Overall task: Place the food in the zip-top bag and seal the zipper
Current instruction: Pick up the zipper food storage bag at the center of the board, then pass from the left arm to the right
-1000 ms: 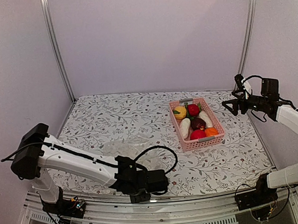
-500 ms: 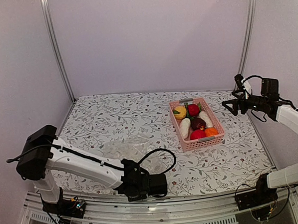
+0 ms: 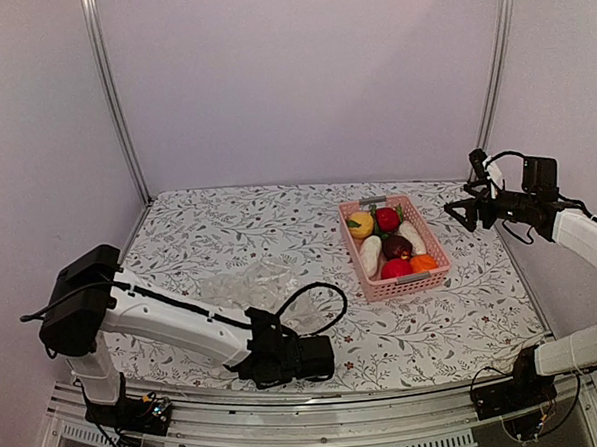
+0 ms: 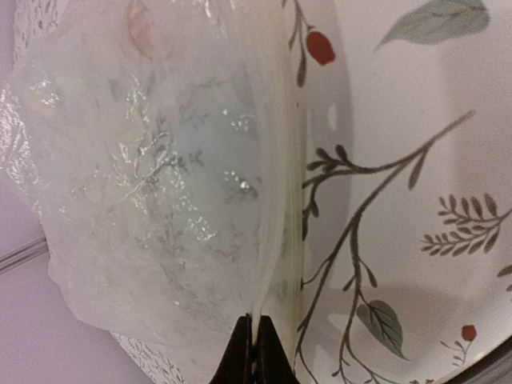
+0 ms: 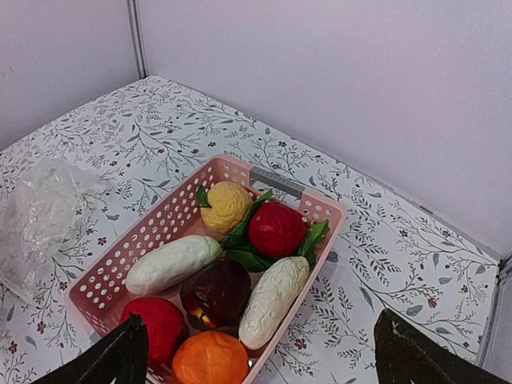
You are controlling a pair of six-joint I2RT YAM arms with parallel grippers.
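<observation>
The clear zip-top bag (image 3: 250, 289) lies crumpled on the table left of centre; it also shows in the left wrist view (image 4: 160, 184) and the right wrist view (image 5: 44, 212). My left gripper (image 3: 275, 357) (image 4: 254, 340) is shut on the bag's edge near the zipper (image 4: 286, 200). The food (image 3: 392, 246) lies in the pink basket (image 3: 387, 287): yellow, red, white, dark purple and orange pieces with green leaves (image 5: 232, 264). My right gripper (image 3: 461, 212) (image 5: 260, 364) is open and empty, held high to the right of the basket.
The pink basket (image 5: 324, 210) stands right of centre on the floral tablecloth. Metal frame posts (image 3: 112, 98) stand at the back corners. The table's front rail (image 3: 309, 423) runs just below my left gripper.
My left gripper has moved a little away from the front edge toward the bag and the bag has bunched up. The right arm has not moved.
</observation>
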